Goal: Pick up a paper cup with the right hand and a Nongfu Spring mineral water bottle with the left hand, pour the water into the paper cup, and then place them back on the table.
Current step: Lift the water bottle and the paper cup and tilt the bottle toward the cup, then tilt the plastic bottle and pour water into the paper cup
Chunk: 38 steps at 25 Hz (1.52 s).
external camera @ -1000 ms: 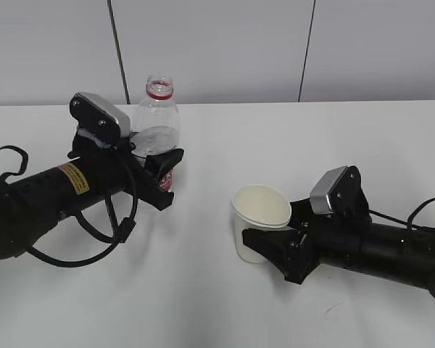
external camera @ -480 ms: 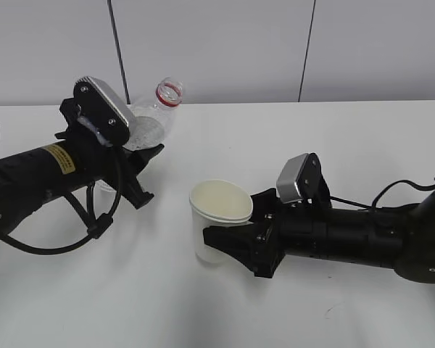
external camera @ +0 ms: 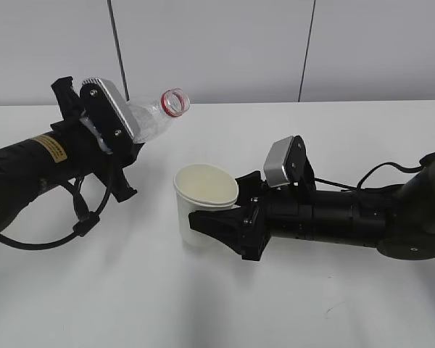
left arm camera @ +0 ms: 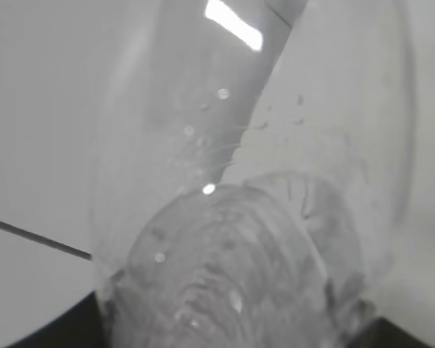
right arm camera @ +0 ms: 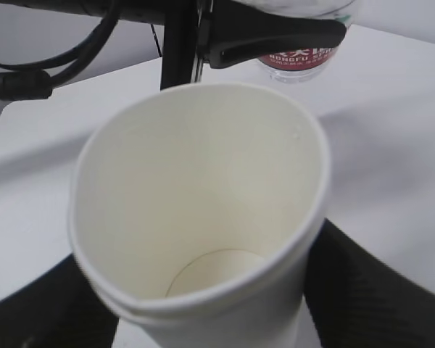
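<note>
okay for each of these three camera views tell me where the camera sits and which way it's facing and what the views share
Exterior view: sits across the white tabletop, looking down at a slant toward the wall; both black arms show, left gripper and right gripper.
Left wrist view: sits on the left arm, looking close along the clear plastic bottle; only dark gripper edges show.
Right wrist view: sits on the right arm, looking into the white paper cup; dark fingers flank it.
Shared: the exterior and right wrist views both show cup, bottle and left arm.

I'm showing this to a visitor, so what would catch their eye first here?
Probably the tilted mineral water bottle, held at upper left by the left hand, its red-ringed mouth aimed right. Next, the paper cup at centre, clamped in the right hand and apparently empty.
</note>
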### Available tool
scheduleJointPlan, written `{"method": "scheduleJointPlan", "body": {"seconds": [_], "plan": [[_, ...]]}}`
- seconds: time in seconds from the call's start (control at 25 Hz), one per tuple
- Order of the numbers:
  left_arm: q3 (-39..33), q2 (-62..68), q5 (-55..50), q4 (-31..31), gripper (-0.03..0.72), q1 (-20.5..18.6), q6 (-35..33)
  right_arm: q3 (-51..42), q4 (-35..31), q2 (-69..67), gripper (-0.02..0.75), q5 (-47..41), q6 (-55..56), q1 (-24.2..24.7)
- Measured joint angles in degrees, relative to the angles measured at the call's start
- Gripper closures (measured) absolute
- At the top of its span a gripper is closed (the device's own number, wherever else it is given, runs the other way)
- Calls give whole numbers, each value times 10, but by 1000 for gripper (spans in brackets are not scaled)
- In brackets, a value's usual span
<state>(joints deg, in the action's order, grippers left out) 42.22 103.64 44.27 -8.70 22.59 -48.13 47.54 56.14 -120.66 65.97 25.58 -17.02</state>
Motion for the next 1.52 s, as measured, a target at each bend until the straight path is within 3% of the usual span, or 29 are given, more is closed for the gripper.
{"method": "scheduleJointPlan", "body": {"seconds": [0.4, 0.84, 1.52], "plan": [[0, 0, 51, 38, 377, 0, -151, 17, 0, -1, 215, 0, 0, 0], [0, 0, 53, 38, 377, 0, -221, 29, -41, -1, 215, -13, -3, 0], [0, 0, 56, 38, 377, 0, -293, 29, -42, -1, 237, -19, -3, 0]]}}
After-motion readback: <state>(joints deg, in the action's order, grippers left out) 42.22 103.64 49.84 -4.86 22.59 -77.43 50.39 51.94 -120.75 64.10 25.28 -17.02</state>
